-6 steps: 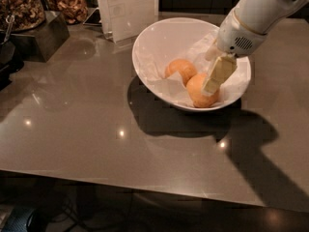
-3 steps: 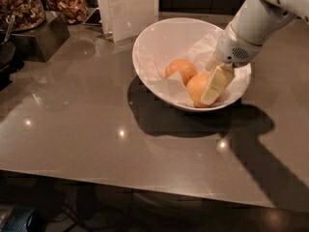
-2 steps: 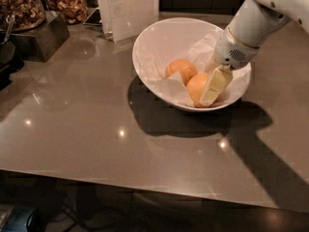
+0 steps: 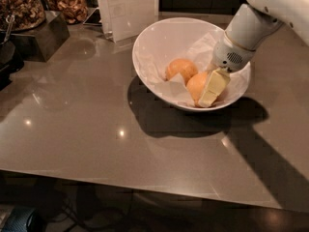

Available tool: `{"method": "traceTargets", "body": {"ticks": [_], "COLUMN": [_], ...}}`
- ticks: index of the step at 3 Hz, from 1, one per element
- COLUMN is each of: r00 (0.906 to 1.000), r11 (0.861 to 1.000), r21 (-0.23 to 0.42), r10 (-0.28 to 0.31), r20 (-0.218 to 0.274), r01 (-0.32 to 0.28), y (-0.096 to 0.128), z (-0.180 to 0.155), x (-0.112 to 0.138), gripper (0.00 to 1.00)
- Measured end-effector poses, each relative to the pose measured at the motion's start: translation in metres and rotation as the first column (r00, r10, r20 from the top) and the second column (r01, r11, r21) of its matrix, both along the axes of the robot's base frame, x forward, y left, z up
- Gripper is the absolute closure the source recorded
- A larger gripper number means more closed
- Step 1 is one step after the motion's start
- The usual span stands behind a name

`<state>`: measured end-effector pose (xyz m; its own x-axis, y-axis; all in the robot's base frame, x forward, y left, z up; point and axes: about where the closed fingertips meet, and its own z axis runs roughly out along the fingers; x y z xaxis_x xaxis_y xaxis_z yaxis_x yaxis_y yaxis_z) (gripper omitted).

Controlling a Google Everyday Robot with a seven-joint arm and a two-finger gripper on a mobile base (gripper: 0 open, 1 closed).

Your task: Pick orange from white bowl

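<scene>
My arm (image 4: 251, 28) comes in from the upper right corner, its white casing slanting down and to the left, with the grey wrist collar sitting just above the far right rim of the white bowl (image 4: 140, 47). From there the gripper (image 4: 211, 90) points down into the bowl, tilted a little to the left.

There is little room around the gripper. The bowl's near wall curves up directly below and to its right, and crumpled paper (image 4: 203, 45) lines the wall behind it. A second fruit (image 4: 180, 69) lies just to its upper left, close beside the one I am on and partly tucked behind a fold of that paper. Outside the bowl the grey table (image 4: 96, 129) runs wide and bare to the left of the gripper and toward me, as far as its front edge. Well off to the upper left stand a white sign (image 4: 128, 8) and some jars of nuts (image 4: 19, 6) — none of them near the arm.

The gripper's pale yellow tip lies flat against the right side of the orange (image 4: 195, 87), covering that flank. The orange rests low in the bowl against the near wall. I cannot tell whether the gripper is open or clamped on the fruit — only that it is touching it.
</scene>
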<state>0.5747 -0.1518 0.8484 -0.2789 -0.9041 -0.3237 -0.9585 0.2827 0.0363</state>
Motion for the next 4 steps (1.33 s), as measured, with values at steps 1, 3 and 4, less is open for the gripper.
{"method": "traceTargets", "body": {"ticks": [1,3,4], "r00": [1.0,0.9963,0.981], "r11": [1.0,0.995,0.974], "r21": [0.0,0.096,0.204], "r10": [0.0,0.03,0.061], "r20": [0.0,0.081,0.184], "r01": [0.0,-0.037,-0.099], "y": [0.0,0.006,0.008], "z": [0.0,0.035,0.077], "x": [0.0,-0.01,-0.029], "gripper": [0.64,1.0,1.0]}}
